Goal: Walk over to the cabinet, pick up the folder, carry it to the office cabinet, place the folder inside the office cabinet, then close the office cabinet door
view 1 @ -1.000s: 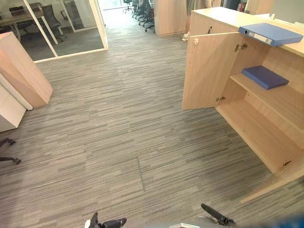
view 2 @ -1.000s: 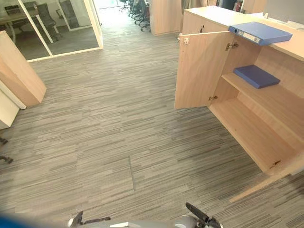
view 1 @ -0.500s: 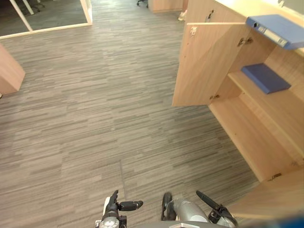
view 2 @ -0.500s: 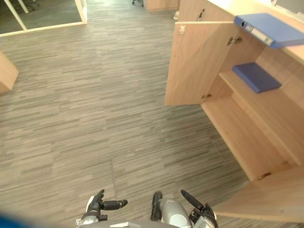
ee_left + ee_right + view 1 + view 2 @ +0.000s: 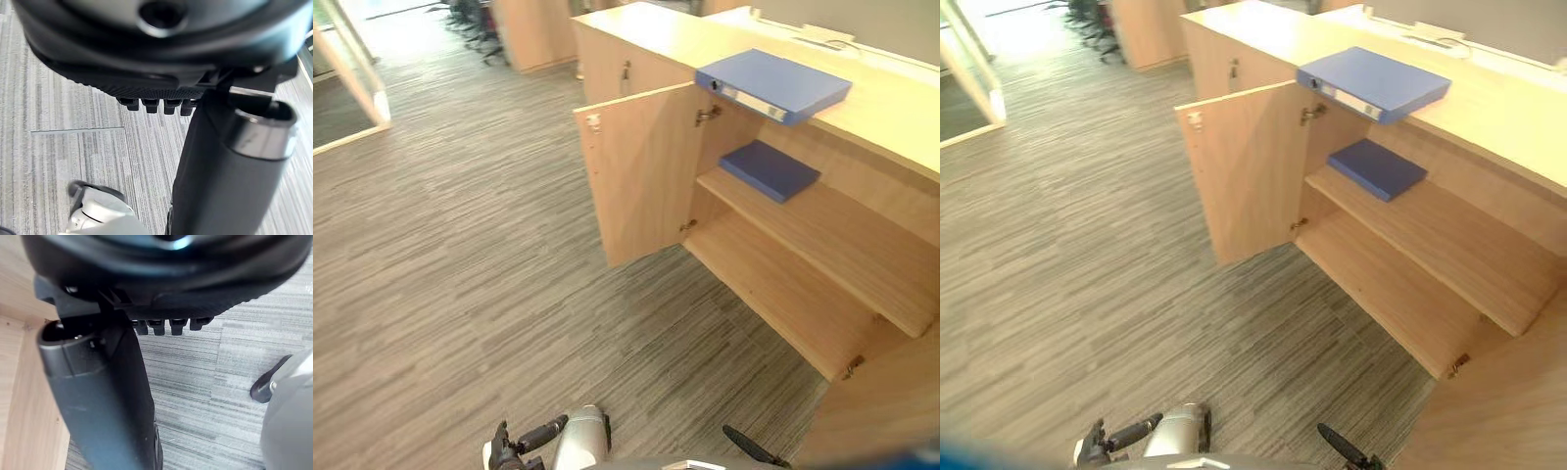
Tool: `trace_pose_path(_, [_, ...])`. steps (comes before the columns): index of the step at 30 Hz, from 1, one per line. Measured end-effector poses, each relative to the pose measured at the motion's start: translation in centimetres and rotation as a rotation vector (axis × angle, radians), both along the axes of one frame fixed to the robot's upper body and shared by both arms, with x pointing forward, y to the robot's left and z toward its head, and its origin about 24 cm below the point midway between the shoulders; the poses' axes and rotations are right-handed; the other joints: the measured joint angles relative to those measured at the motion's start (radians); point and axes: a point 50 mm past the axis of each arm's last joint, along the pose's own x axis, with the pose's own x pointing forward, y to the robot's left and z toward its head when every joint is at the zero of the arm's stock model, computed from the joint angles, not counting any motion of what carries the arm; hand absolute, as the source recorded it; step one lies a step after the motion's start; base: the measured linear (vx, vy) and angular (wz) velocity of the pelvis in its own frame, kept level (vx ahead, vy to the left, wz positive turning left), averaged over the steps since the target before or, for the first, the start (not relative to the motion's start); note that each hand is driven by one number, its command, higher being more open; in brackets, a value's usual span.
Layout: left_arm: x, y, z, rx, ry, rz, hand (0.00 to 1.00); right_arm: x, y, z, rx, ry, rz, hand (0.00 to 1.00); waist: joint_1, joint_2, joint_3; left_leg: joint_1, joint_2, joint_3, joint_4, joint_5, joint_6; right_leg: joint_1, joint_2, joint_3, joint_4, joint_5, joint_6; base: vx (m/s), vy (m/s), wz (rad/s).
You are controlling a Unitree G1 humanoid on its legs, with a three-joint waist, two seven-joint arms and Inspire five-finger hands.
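A light-blue ring folder point(image 5: 773, 84) lies flat on top of the wooden office cabinet point(image 5: 891, 117), overhanging its front edge. Below it, a darker blue folder point(image 5: 770, 169) lies on the cabinet's upper shelf point(image 5: 832, 245). The cabinet's left door point(image 5: 636, 176) stands wide open. My left hand point(image 5: 521, 446) hangs low at the bottom edge, well short of the cabinet, its fingers relaxed with nothing in them. In the left wrist view, that hand point(image 5: 156, 58) has carpet beyond it. My right hand point(image 5: 751, 448) is also low, beside the cabinet's right door, and in the right wrist view the hand point(image 5: 171, 279) holds nothing.
The cabinet's right door point(image 5: 881, 411) swings out at the lower right, close to my right hand. The bottom shelf point(image 5: 773, 294) is bare. Grey striped carpet point(image 5: 460, 274) stretches to the left. Office chairs point(image 5: 475, 20) and a glass partition point(image 5: 362, 88) stand far back.
The whole picture has shifted: the camera has turned toward the cabinet, which is now nearer and more central. Both hands stay low with nothing in them. The folders have not moved.
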Motion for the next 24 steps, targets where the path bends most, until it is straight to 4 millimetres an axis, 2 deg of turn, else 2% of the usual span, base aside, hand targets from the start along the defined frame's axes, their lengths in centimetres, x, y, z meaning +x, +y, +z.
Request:
trace_pose_path(1, [-0.5,-0.3,-0.1,-0.005,0.012,0.011,1.00,-0.2,0.1,0.0,-0.003,0.001,-0.002,1.00,0.021,0.001,-0.010,0.000,-0.005,-0.036,-0.031,0.064,0.007,0.017,-0.004,0.037,0.021,-0.029,0.020,0.48,0.227,-1.38])
trace_pose_path(2, [-0.9,-0.2,-0.2,-0.006,0.027,0.017,1.00,-0.3,0.4,-0.1,0.002,0.003,-0.004,1.00,0.037,-0.001,-0.023,0.004,-0.010,-0.043,-0.019,0.108,0.012,0.019,-0.011,0.062,0.039,-0.048,0.025,0.51,0.217,-1.53])
trace_pose_path(3, [-1.9,0.1,-0.3,-0.001,0.059,0.031,1.00,-0.4,1.1,-0.2,0.019,0.004,-0.003,1.00,0.046,-0.008,-0.046,0.015,-0.010,-0.030,0.002,0.172,0.003,0.020,-0.027,0.096,0.073,-0.074,0.036,0.60,0.232,-1.24])
trace_pose_path(4, [-2.3,0.8,-0.3,0.014,0.071,0.048,1.00,-0.3,1.8,-0.3,0.038,0.000,-0.003,1.00,0.034,-0.053,-0.072,0.025,-0.024,0.012,0.028,0.135,0.027,-0.010,-0.061,0.105,0.129,-0.089,0.053,0.58,0.221,-1.06])
trace_pose_path(5, [-2.2,0.9,-0.2,0.019,0.069,0.058,1.00,-0.2,2.1,-0.3,0.044,-0.005,-0.004,1.00,0.033,-0.061,-0.078,0.032,-0.023,0.036,0.039,0.113,0.032,-0.029,-0.070,0.102,0.175,-0.092,0.057,0.44,0.178,-1.10])
trace_pose_path(7, [-2.1,1.0,-0.2,0.023,0.072,0.065,1.00,0.4,2.2,-0.1,0.044,-0.030,-0.007,1.00,0.059,-0.071,-0.082,0.097,-0.010,0.133,0.045,0.058,0.051,-0.127,-0.096,0.090,0.431,-0.084,0.072,0.30,0.174,-1.42])
trace_pose_path(8, [-1.7,1.0,-0.2,0.023,0.063,0.060,1.00,0.8,2.0,0.1,0.037,-0.050,-0.008,1.00,0.064,-0.067,-0.076,0.162,-0.016,0.186,0.025,0.032,0.068,-0.222,-0.129,0.046,0.656,-0.017,0.100,0.40,0.253,-1.48])
trace_pose_path(9, [-1.1,0.9,-0.1,0.021,0.052,0.046,1.00,1.0,1.7,0.2,0.025,-0.061,-0.003,1.00,0.057,-0.060,-0.070,0.228,-0.034,0.217,-0.002,0.018,0.084,-0.311,-0.191,-0.016,0.845,-0.002,0.090,0.38,0.227,-1.30])
trace_pose_path(10, [-1.1,1.0,-0.2,0.029,0.060,0.016,1.00,1.1,1.4,0.3,0.017,-0.062,0.004,1.00,0.056,-0.060,-0.068,0.258,-0.039,0.230,-0.013,0.013,0.089,-0.346,-0.228,-0.049,0.914,-0.003,0.089,0.27,0.112,-0.80])
trace_pose_path(11, [-0.2,0.7,-0.1,0.030,0.051,-0.034,1.00,0.9,0.9,0.3,0.001,-0.054,0.014,1.00,0.035,-0.042,-0.060,0.309,-0.044,0.245,-0.031,0.012,0.091,-0.399,-0.309,-0.130,0.988,-0.007,0.080,0.23,0.070,-0.39])
trace_pose_path(12, [0.8,0.3,0.0,0.030,0.033,-0.082,1.00,0.9,0.4,0.4,-0.009,-0.058,-0.012,1.00,0.015,-0.025,-0.057,0.348,-0.040,0.246,-0.056,0.007,0.085,-0.445,-0.384,-0.213,0.968,-0.007,0.065,0.22,0.047,-0.27])
trace_pose_path(13, [1.3,0.1,0.1,0.031,0.021,-0.104,1.00,1.1,0.4,0.4,-0.012,-0.062,-0.014,1.00,0.010,-0.025,-0.057,0.358,-0.035,0.248,-0.063,0.001,0.075,-0.465,-0.409,-0.245,0.912,0.011,0.062,0.22,-0.014,-0.24])
trace_pose_path(14, [2.2,0.0,0.2,0.029,-0.001,-0.135,1.00,1.3,0.6,0.3,-0.006,-0.060,-0.009,1.00,0.001,-0.034,-0.049,0.380,-0.028,0.246,-0.068,-0.016,0.050,-0.460,-0.428,-0.307,0.856,0.040,0.080,0.24,-0.064,-0.51])
trace_pose_path(15, [2.5,-0.6,0.2,0.013,-0.007,-0.160,1.00,1.2,0.5,0.3,-0.006,-0.054,-0.011,1.00,0.001,-0.023,-0.048,0.429,-0.007,0.250,-0.126,-0.013,0.054,-0.449,-0.426,-0.337,0.859,0.061,0.091,0.24,-0.101,-0.61])
trace_pose_path(16, [2.8,-1.0,0.2,0.001,-0.016,-0.159,1.00,1.5,0.3,0.4,-0.010,-0.067,-0.013,1.00,-0.002,-0.017,-0.041,0.454,0.004,0.257,-0.158,-0.012,0.041,-0.471,-0.422,-0.344,0.900,0.106,0.080,0.22,-0.118,-0.62])
trace_pose_path(17, [2.8,-1.6,0.0,-0.015,-0.012,-0.168,1.00,1.9,0.3,0.5,-0.015,-0.076,-0.006,1.00,-0.013,-0.011,-0.033,0.477,0.022,0.259,-0.187,-0.016,0.036,-0.502,-0.401,-0.344,0.906,0.033,0.098,0.18,-0.158,-0.54])
trace_pose_path(18, [3.0,-1.9,0.0,-0.019,-0.010,-0.175,1.00,2.3,0.3,0.6,-0.013,-0.085,0.006,1.00,-0.022,-0.007,-0.030,0.485,0.066,0.260,-0.193,-0.028,0.016,-0.526,-0.329,-0.335,0.720,-0.082,0.109,0.16,-0.169,-0.39])
trace_pose_path(19, [2.8,-1.8,-0.1,-0.022,-0.004,-0.176,1.00,2.3,0.7,0.5,-0.003,-0.085,0.005,1.00,-0.024,-0.018,-0.023,0.488,0.072,0.258,-0.194,-0.035,0.006,-0.532,-0.310,-0.327,0.633,-0.081,0.113,0.15,-0.221,-0.29])
trace_pose_path(20, [2.9,-1.1,0.1,-0.008,-0.007,-0.187,1.00,1.9,1.1,0.3,0.007,-0.071,0.003,1.00,-0.022,-0.048,-0.020,0.499,0.065,0.257,-0.197,-0.042,-0.006,-0.522,-0.299,-0.313,0.481,-0.043,0.119,0.18,-0.278,-0.08])
trace_pose_path(21, [2.8,-1.3,0.0,-0.017,-0.002,-0.181,1.00,1.4,0.3,0.3,-0.005,-0.053,-0.006,1.00,-0.027,-0.041,-0.016,0.528,0.090,0.245,-0.204,-0.052,-0.015,-0.495,-0.270,-0.337,0.477,-0.057,0.066,0.27,-0.333,-0.09])
trace_pose_path(22, [2.6,-2.2,-0.2,-0.038,-0.004,-0.160,1.00,0.5,-0.4,0.3,-0.027,-0.034,-0.003,1.00,-0.025,-0.019,-0.025,0.536,0.108,0.236,-0.219,-0.051,-0.010,-0.496,-0.242,-0.345,0.473,-0.077,0.055,0.29,-0.283,-0.05])
trace_pose_path(24, [2.5,-2.8,-0.3,-0.058,-0.007,-0.141,1.00,0.1,-1.1,0.3,-0.039,-0.019,-0.006,1.00,-0.025,0.012,-0.026,0.547,0.140,0.222,-0.232,-0.043,-0.021,-0.493,-0.208,-0.358,0.477,-0.102,0.037,0.31,-0.247,-0.07])
